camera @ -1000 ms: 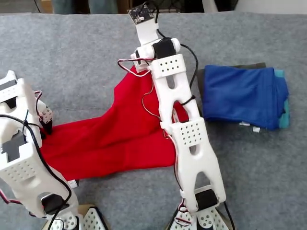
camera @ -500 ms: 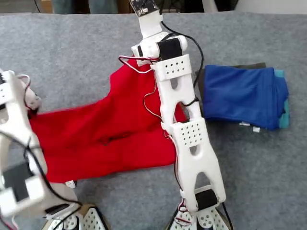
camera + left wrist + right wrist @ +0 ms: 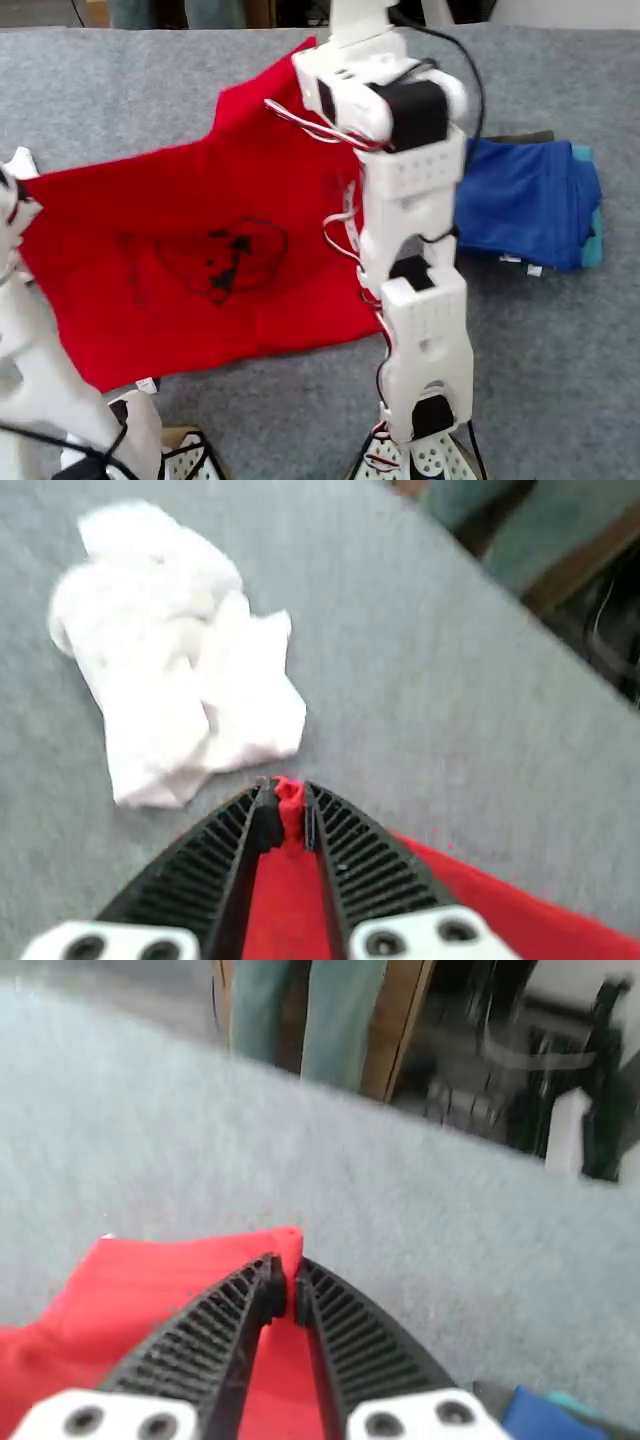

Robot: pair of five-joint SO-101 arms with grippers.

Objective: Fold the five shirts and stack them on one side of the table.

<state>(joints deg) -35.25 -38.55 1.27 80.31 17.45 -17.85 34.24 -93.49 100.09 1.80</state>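
Red shirt [image 3: 200, 260] is stretched between both grippers, just beside the folded stack [image 3: 520, 205]. Right gripper [image 3: 285, 1288] pinches the corner nearer the stack and left gripper [image 3: 284, 805] pinches the far one. Crumpled white shirt [image 3: 170, 710] lies farther still from the stack.

Counter [image 3: 150, 90]: flat surface under grey felt-like cover, spanning whole high view.

Right side: stack of folded shirts [image 3: 520, 200]. Blue shirt [image 3: 500, 190] on top, teal layer [image 3: 592, 250] showing at outer edge, dark layer [image 3: 520, 137] at far edge. Small white label [image 3: 534, 270] at near edge of stack.

Left and centre: red shirt [image 3: 200, 300] spread wide, dark print [image 3: 220, 255] facing up, near hem close to near edge of counter.

Left wrist view: crumpled white garment [image 3: 170, 650] lying on grey cover, just beyond red shirt's corner.
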